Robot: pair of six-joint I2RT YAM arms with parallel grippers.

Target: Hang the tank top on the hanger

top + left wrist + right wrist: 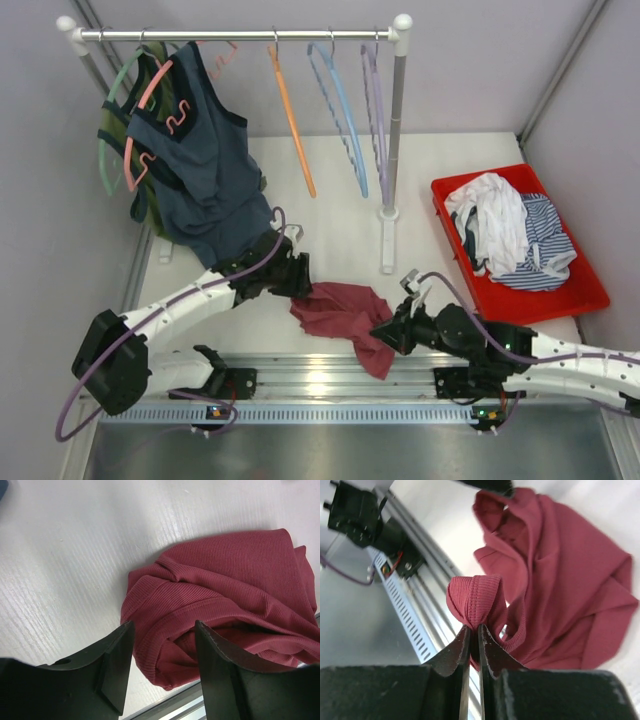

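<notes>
The maroon tank top (340, 312) lies crumpled on the white table near the front rail. My right gripper (383, 331) is shut on a ribbed edge of the tank top (475, 602) and holds that fold up. My left gripper (300, 280) is open at the tank top's left end, its jaws on either side of a rolled fold (175, 645). The orange hanger (291, 120) hangs on the rail at the back, apart from both grippers.
A clothes rack (240, 34) holds a dark blue-grey top (205, 170), pink, green, blue and lilac hangers. Its post (392, 150) stands mid-table. A red tray (520, 245) with white and striped garments sits at the right. A metal rail (330, 375) runs along the front.
</notes>
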